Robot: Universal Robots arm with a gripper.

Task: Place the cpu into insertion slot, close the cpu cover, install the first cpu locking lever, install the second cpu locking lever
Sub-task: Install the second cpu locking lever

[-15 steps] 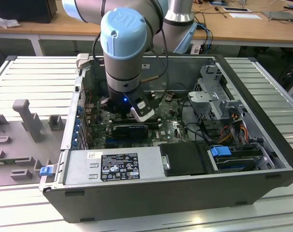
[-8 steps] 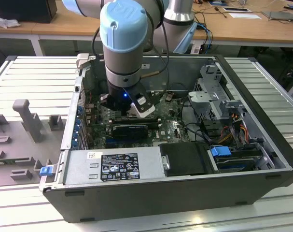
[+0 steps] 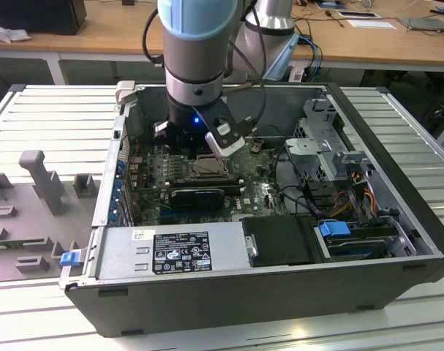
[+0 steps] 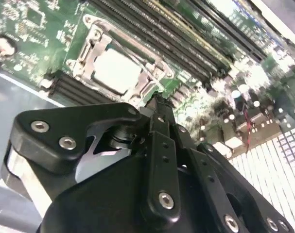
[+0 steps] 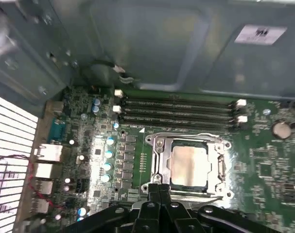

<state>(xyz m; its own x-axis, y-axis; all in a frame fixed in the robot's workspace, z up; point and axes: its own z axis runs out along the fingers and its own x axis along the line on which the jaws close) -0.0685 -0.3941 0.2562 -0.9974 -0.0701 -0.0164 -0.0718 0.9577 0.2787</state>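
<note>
With cpu (image 5: 188, 165) seated in insertion slot (image 5: 157, 162) and cpu cover (image 5: 220, 167) down, gripper (image 5: 159, 188), fingers together and empty, at slot's left edge; levers' latching unclear.

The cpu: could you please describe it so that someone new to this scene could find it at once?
Look inside the open computer case at the green motherboard. Beside the long black memory slots sits a square metal-framed insertion slot. The cpu is the flat pale silver-beige square in its centre, the only plain light square there.

Pale silver-beige cpu (image 5: 188, 166) in silver metal cpu cover (image 5: 159, 162), green motherboard (image 5: 264, 160).
</note>
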